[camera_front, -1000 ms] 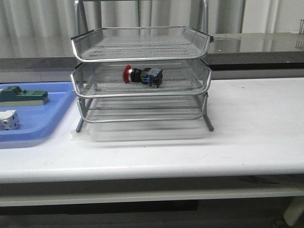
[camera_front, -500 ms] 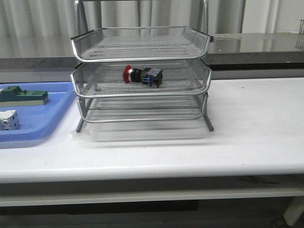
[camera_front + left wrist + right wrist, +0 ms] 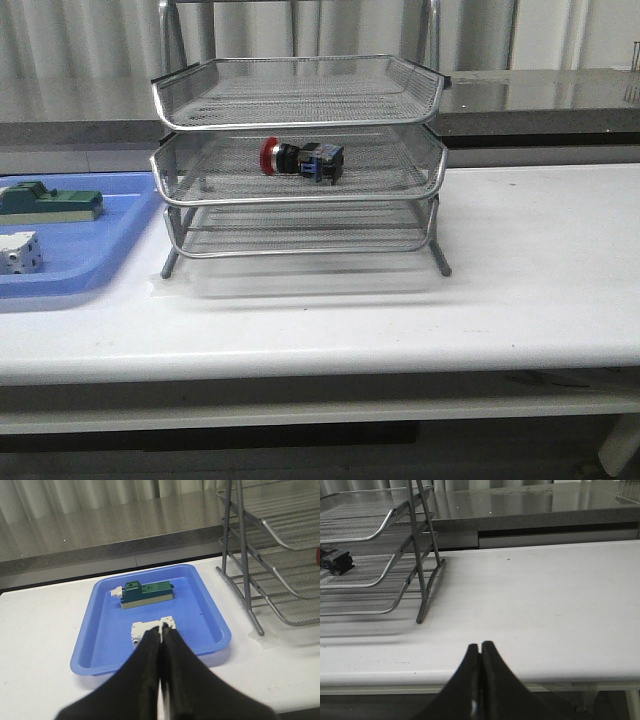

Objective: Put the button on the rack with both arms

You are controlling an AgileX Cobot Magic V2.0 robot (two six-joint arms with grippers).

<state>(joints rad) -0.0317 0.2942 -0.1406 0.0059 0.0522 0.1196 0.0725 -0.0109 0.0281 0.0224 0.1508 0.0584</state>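
Note:
The button (image 3: 301,159), with its red head to the left and its blue-black body to the right, lies on its side on the middle tier of the silver wire rack (image 3: 297,158). Its body also shows in the right wrist view (image 3: 336,561), and a sliver of red shows in the left wrist view (image 3: 318,554). No arm shows in the front view. My left gripper (image 3: 161,636) is shut and empty, held above the table's front edge before the blue tray. My right gripper (image 3: 480,647) is shut and empty, well above the table's front edge, to the right of the rack (image 3: 380,550).
A flat blue tray (image 3: 110,240) lies left of the rack and holds a green block (image 3: 52,204) and a white cube-like part (image 3: 18,253). Both also show in the left wrist view, the green block (image 3: 147,593) and the white part (image 3: 145,630). A grey counter (image 3: 540,95) runs behind the table.

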